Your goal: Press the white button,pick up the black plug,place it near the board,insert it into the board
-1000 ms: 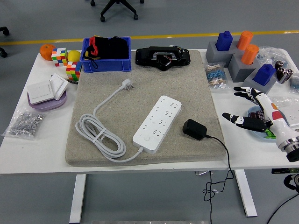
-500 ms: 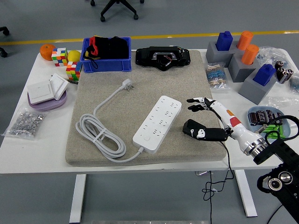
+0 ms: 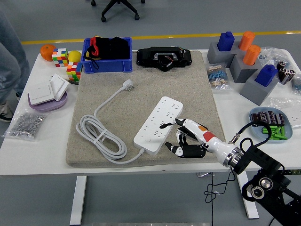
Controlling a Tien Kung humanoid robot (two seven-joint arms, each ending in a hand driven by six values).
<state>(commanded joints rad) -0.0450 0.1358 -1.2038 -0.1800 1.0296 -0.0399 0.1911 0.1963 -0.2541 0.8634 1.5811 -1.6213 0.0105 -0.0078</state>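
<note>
The right robot hand [image 3: 181, 136] is reaching in from the lower right over the grey felt mat [image 3: 141, 101], its fingers partly curled and holding nothing. One extended fingertip is reaching past the right edge of the white power strip [image 3: 159, 124], over its top face, touching it or just short of it; which one cannot be told. The dark thumb is lying low beside the strip's near end. The hand is covering the spot just right of the strip, so the black plug cannot be made out beneath it; only its thin black cable [image 3: 225, 176] is showing, hanging off the bench's front edge. The white button [image 3: 148, 138] is sitting on the strip's near end, apart from the fingertips.

The strip is lying diagonally on the mat, its white cord coiled [image 3: 99, 136] to the left and ending in a white plug [image 3: 127, 85] near the mat's far side. At the mat's far end, a blue bin [image 3: 106, 56] and a black device [image 3: 163, 58] are standing on the mat. At the right, grey blocks with blue and orange pegs [image 3: 244, 59] are standing, and a blue dish of batteries [image 3: 268, 121] is lying near the robot arm. At the left edge, a person's leg in jeans [image 3: 9, 66] is standing beside the bench.
</note>
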